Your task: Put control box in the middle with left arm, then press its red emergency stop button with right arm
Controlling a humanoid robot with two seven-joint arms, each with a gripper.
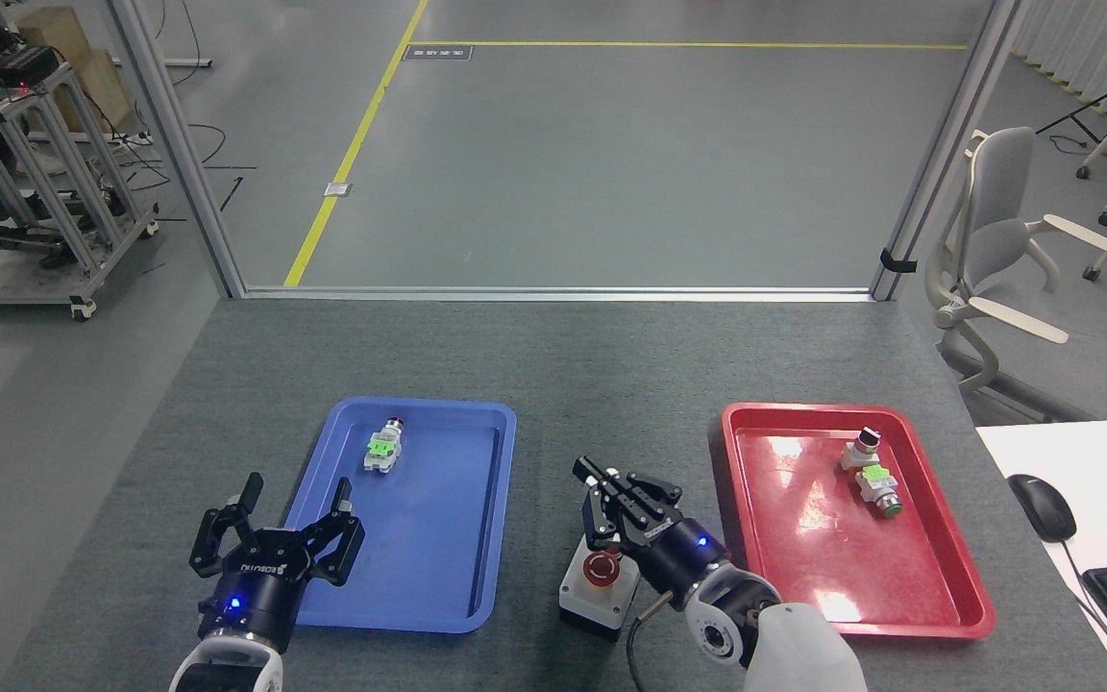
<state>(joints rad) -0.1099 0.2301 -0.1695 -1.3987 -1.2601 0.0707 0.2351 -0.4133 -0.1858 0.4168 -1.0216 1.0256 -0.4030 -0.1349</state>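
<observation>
Two trays (505, 452) (736, 452), three loose switch parts (383, 448) (863, 448) (877, 487), one control box (580, 596)

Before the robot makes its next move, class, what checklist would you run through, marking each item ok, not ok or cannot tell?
1. Control box stands on the bare tabletop between the blue tray and the red tray: ok.
2. Red emergency stop button is uncovered and in view: ok.
3. Button has been pressed in: cannot tell.
4. Right gripper covers the far end of the box, jaws closed: ok.
5. Left gripper is off the box, jaws open over the near left edge of the blue tray: ok.
</observation>
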